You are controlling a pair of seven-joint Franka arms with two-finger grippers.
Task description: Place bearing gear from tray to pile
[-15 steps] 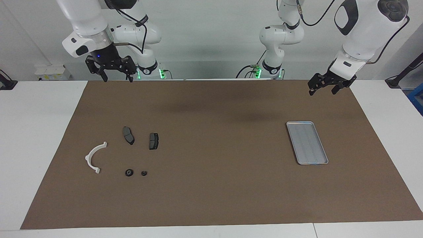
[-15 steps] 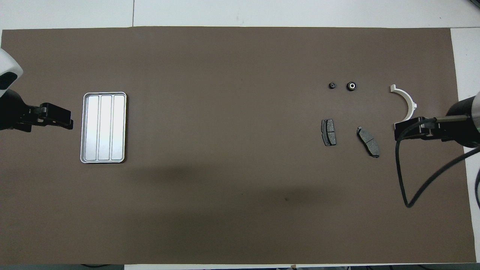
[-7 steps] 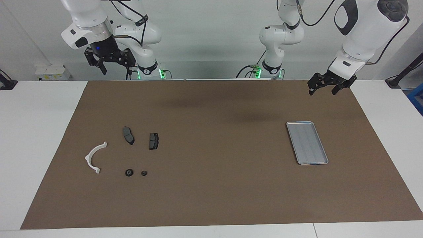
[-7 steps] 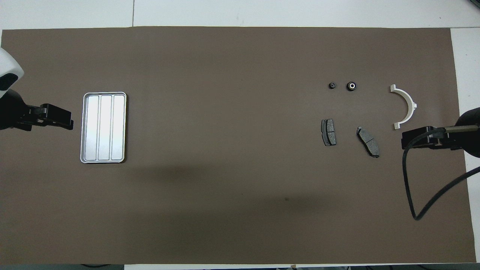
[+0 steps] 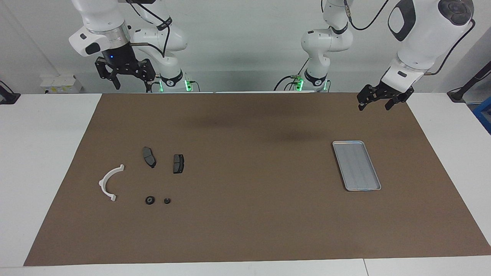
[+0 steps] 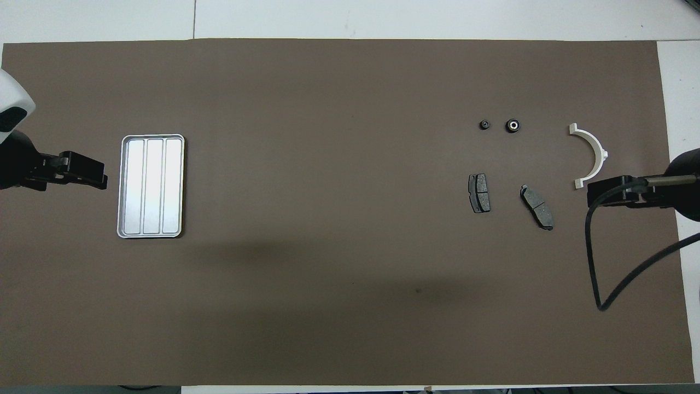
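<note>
Facing view only: puts both grippers well up in the air, left gripper [image 5: 374, 107] over the brown mat [image 5: 253, 230] at 1 o'clock of the tray [image 5: 346, 186], right gripper [image 5: 131, 86] above the table's edge at 12 o'clock of the pile [image 5: 178, 163]; jaws spread wide on both, gripping nothing.

Overhead view only: sets the right gripper's tip at 6 o'clock of the white bracket [image 6: 595, 150], seemingly just beside it, and bares three ribbed lanes in the tray.

Finds the bearing gear [image 6: 513, 125] on the mat within the pile, at 12 o'clock of the two brake pads [image 6: 536, 207] overhead, a smaller round part [image 6: 484, 125] beside it at 9 o'clock.

Leaves wide bare mat between tray and pile and along the edge farthest from the robots.
</note>
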